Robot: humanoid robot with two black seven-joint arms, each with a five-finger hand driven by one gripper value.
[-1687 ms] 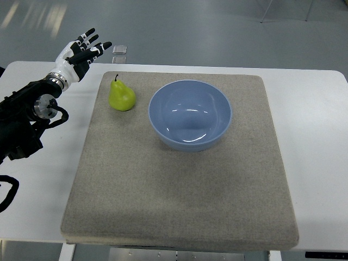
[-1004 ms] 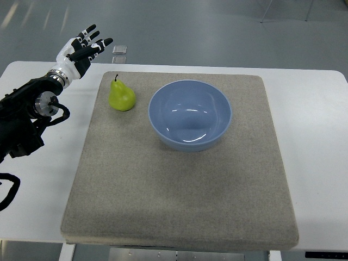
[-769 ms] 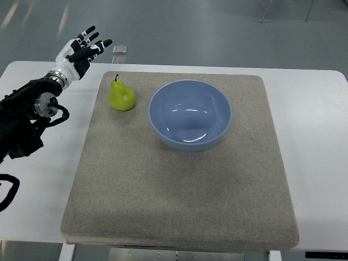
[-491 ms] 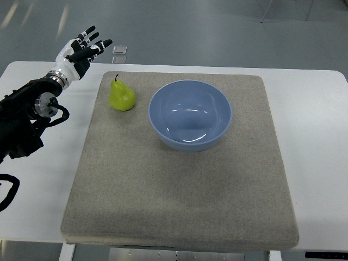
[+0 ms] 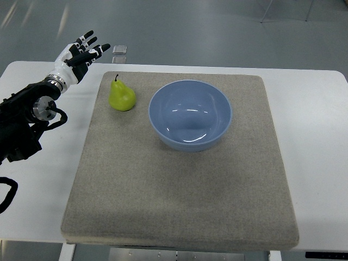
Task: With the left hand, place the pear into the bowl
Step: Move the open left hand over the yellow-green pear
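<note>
Left hand [image 5: 79, 53] has shifted slightly, fingers spread, empty, left of pear [image 5: 121, 95].

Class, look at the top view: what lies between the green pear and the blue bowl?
Nothing stands there. In the top view, only bare grey felt mat separates the green pear from the round blue bowl; they are apart, not touching.

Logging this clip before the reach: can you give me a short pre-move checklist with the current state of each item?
1. Left hand open and empty: ok.
2. Pear upright on the mat, clear of the hand: ok.
3. Bowl empty, beside the pear, not touching it: ok.
4. Nothing between pear and bowl: ok.
5. Hand lined up over pear: not ok; it sits up and to the left.
6. Right hand clear of the work: cannot tell, not in view.
</note>
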